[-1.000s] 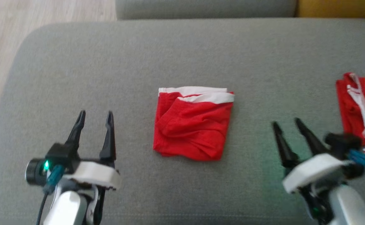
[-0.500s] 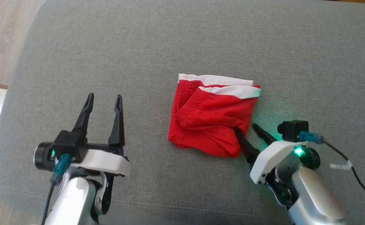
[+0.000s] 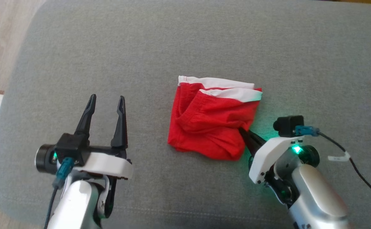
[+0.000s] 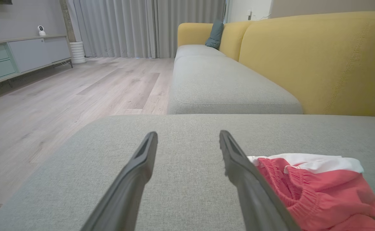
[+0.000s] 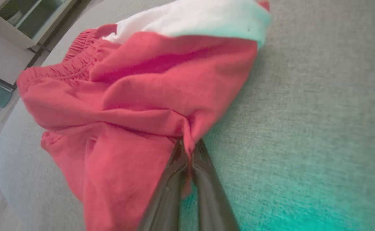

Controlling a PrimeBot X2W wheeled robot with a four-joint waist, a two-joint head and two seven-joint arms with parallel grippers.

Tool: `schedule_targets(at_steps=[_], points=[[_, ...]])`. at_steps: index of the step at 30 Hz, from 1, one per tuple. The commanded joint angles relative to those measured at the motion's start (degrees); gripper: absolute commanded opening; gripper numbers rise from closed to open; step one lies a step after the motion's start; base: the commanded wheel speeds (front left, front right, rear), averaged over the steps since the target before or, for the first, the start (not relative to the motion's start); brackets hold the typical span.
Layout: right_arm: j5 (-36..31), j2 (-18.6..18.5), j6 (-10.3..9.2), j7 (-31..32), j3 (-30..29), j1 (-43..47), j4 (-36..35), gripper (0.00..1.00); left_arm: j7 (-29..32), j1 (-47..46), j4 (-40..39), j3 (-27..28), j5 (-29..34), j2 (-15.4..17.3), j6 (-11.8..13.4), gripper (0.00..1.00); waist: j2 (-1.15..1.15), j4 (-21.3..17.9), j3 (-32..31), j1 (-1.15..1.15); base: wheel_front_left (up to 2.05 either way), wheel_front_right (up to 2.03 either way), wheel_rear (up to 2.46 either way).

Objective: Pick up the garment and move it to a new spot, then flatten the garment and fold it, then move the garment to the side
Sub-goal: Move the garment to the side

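Folded red cloth garment (image 3: 211, 124) with white leg hems lies mid grey sofa cushion (image 3: 172, 47); right hand (image 3: 243, 133) clamps its near corner; left hand (image 3: 106, 105) hangs open, empty; seemingly the move-aside step; next, drag gently, preserving folds.

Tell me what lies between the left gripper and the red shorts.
Bare grey sofa cushion separates the left gripper from the red shorts, as the head view shows.

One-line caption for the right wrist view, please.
Right gripper shut on a pinch of the folded red fabric garment with a white band, which lies on the grey woven sofa cushion.
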Motion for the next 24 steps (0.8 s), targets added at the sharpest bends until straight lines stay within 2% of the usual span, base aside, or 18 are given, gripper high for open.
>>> schedule_targets(at_steps=[1,4,7,8,15,24], points=[[-1.4,0.9,-0.05,0.7,1.7,0.5,-1.9,0.00,-0.7,-2.4,-1.9,2.3,0.8,0.6,-0.3,1.00,0.00,-0.7,-0.3,0.00,0.00,0.00,0.00],[-3.7,-0.4,-0.05,1.0,2.2,1.5,-4.8,0.00,-0.7,-2.1,-2.2,2.6,1.0,0.8,-0.3,1.00,0.00,-2.3,-0.5,0.00,0.00,0.00,0.00],[-5.4,-4.5,-0.05,2.0,2.7,3.8,-9.3,0.00,-0.7,-1.5,-2.7,3.1,1.2,1.2,-0.3,1.00,0.00,-6.0,-0.8,0.00,0.00,0.00,0.00],[-5.4,-4.5,-0.05,2.0,2.7,3.8,-9.3,0.00,-0.7,-1.5,-2.7,3.1,1.2,1.2,-0.3,1.00,0.00,-6.0,-0.8,0.00,0.00,0.00,0.00],[-5.6,-11.6,-0.05,4.6,2.0,5.1,-15.1,0.00,-0.7,-1.2,-3.8,3.2,1.4,1.8,-0.8,1.00,0.00,-13.6,0.1,0.00,0.00,0.00,0.00],[-3.8,-17.9,-0.05,4.5,0.6,-1.3,-15.9,0.00,-0.2,-4.2,-4.6,1.3,2.7,2.5,-2.1,1.00,0.00,-20.0,4.6,0.00,0.00,0.00,0.00]])
